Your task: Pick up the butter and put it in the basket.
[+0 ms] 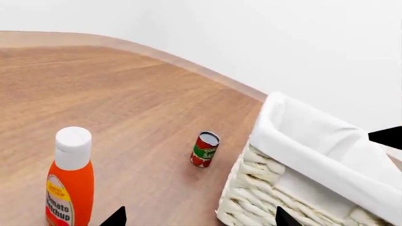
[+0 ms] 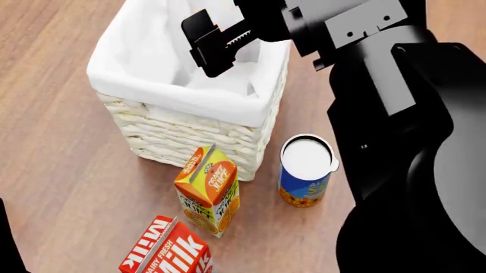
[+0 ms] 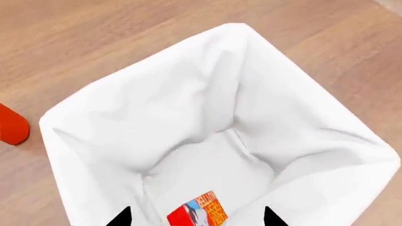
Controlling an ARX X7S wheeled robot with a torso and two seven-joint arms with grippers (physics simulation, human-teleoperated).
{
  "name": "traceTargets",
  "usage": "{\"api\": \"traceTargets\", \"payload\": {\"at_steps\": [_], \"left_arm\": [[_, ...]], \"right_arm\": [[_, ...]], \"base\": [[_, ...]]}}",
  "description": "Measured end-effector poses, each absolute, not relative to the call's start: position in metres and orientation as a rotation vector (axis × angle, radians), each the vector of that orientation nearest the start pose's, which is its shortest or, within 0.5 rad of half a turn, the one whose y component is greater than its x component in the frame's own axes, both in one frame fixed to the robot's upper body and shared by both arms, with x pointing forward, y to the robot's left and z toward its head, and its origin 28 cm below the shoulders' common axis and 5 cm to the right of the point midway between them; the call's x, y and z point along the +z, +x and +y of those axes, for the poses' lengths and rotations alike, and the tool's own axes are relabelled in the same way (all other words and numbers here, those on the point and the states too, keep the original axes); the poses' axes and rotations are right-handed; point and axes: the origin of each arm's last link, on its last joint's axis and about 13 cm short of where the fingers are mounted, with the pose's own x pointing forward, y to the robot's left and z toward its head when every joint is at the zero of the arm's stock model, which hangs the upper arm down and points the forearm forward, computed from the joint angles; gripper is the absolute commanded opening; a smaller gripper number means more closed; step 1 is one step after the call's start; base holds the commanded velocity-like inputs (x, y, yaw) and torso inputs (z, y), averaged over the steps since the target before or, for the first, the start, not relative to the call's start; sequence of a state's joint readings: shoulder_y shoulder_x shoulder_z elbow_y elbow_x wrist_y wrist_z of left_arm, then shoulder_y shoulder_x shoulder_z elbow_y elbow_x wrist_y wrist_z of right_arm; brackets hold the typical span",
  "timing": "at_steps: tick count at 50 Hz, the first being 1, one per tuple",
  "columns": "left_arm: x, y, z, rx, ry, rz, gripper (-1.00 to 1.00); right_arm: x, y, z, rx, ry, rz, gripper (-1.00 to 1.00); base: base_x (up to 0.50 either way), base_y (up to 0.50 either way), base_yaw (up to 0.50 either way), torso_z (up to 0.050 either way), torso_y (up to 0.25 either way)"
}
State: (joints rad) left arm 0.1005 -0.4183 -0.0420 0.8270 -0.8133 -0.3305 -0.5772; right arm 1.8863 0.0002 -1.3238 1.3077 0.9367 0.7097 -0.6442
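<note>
The large square whitish wicker basket with a white cloth liner (image 2: 190, 108) is seen in the head view standing on the wooden table (image 2: 53, 182), with the right gripper (image 2: 216, 42) held above its open mouth. In the right wrist view, a small red box with yellow and blue print (image 3: 199, 214) is seen lying on the liner at the basket's bottom, between the two dark fingertips (image 3: 119, 217) but well below them; it is judged to be the butter, though its lettering cannot be read. The right jaws are spread apart and nothing is held between them. The task is therefore judged essentially done, with only the withdrawal of the right arm left. The left gripper (image 1: 197, 219) is shown only by its dark tips near the basket's side, apparently apart and empty, close to a red-and-green tin can (image 1: 205, 149) and an orange ketchup bottle with a white cap (image 1: 69, 181). An orange juice carton (image 2: 206, 190), a red milk carton (image 2: 167, 247) and a blue white-lidded can (image 2: 306, 169) stand untouched in front of the basket.
</note>
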Motion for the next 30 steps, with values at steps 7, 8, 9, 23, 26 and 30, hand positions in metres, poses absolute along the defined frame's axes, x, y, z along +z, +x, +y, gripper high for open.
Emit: {"api": "traceTargets", "payload": {"at_steps": [7, 8, 9, 23, 26, 30], "left_arm": [[0.151, 0.156, 0.230, 0.089, -0.361, -0.186, 1.00], [0.151, 0.156, 0.229, 0.089, -0.361, -0.186, 1.00], [0.151, 0.156, 0.229, 0.088, -0.361, -0.186, 1.00], [0.152, 0.155, 0.229, 0.081, -0.362, -0.192, 1.00], [0.152, 0.156, 0.230, 0.080, -0.363, -0.194, 1.00], [0.152, 0.156, 0.230, 0.078, -0.363, -0.196, 1.00]], "right_arm": [[0.372, 0.413, -0.087, 0.622, -0.380, 0.337, 1.00], [0.373, 0.413, -0.087, 0.616, -0.386, 0.322, 1.00], [0.374, 0.413, -0.087, 0.609, -0.391, 0.307, 1.00], [0.390, 0.417, -0.088, 0.561, -0.459, 0.060, 1.00], [0.390, 0.415, -0.087, 0.553, -0.467, 0.012, 1.00], [0.388, 0.412, -0.088, 0.538, -0.475, -0.051, 1.00]], "base": [[0.00, 0.00, 0.00, 0.000, 0.000], [0.00, 0.00, 0.00, 0.000, 0.000], [0.00, 0.00, 0.00, 0.000, 0.000], [0.00, 0.00, 0.00, 0.000, 0.000], [0.00, 0.00, 0.00, 0.000, 0.000], [0.00, 0.00, 0.00, 0.000, 0.000]]}}
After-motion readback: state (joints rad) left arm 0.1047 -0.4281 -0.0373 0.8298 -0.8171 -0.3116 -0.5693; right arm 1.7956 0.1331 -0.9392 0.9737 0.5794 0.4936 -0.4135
